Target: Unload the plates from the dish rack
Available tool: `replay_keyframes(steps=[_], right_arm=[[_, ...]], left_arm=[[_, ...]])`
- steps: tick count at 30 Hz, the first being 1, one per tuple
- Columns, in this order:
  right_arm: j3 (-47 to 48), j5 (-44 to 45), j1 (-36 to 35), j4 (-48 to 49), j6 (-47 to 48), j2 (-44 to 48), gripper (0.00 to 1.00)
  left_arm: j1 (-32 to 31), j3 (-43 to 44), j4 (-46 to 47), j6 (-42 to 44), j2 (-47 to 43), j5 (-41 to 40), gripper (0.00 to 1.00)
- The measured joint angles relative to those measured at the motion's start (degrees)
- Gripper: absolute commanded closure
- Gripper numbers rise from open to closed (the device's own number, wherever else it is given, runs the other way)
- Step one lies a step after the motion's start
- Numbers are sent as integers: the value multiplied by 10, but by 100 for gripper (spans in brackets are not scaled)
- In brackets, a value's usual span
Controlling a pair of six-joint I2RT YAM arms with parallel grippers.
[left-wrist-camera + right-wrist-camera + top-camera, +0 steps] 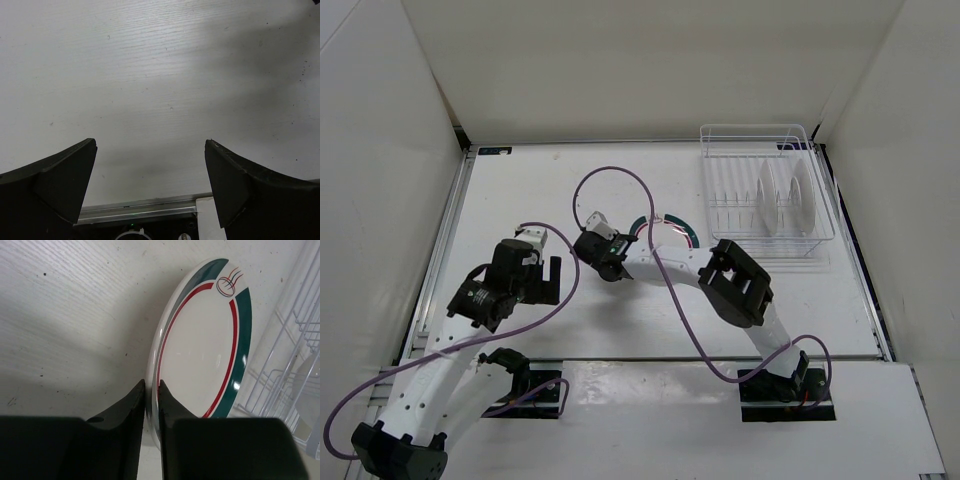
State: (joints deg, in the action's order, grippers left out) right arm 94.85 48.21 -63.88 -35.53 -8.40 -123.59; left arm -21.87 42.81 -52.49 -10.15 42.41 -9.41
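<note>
The white wire dish rack [720, 200] stands at the table's back right with two white plates [767, 195] upright on edge between its prongs. A third plate with a green-and-red rim band [670, 227] is out of the rack, left of it, tilted up over the table. My right gripper [628, 243] is shut on this plate's near rim; the right wrist view shows the fingers [132, 405] pinching the rim of the plate [205, 340], with the rack [295, 365] at the right. My left gripper [552, 283] is open and empty [150, 145] over bare table at the front left.
White walls enclose the table on three sides. A purple cable [620, 175] loops above the table's middle over the right arm. A metal rail [140, 207] runs along the near edge below the left gripper.
</note>
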Motion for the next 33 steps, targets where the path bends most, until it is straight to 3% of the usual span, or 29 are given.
replay_keyframes(steps=[6, 21, 26, 28, 31, 33], right_arm=[[3, -35, 0, -4, -9, -5, 76], [11, -97, 1, -9, -28, -15, 76], [26, -101, 2, -25, -30, -14, 68], [33, -106, 5, -34, -24, -7, 62], [37, -112, 12, -48, -10, 30, 19], [38, -116, 23, -53, 1, 74, 11]], left_arm=[[0, 0, 0, 0, -4, 0, 0], [0, 0, 0, 0, -8, 0, 0], [0, 0, 0, 0, -12, 0, 0], [0, 0, 0, 0, -14, 0, 0], [0, 0, 0, 0, -18, 0, 0], [0, 0, 0, 0, -19, 0, 0]])
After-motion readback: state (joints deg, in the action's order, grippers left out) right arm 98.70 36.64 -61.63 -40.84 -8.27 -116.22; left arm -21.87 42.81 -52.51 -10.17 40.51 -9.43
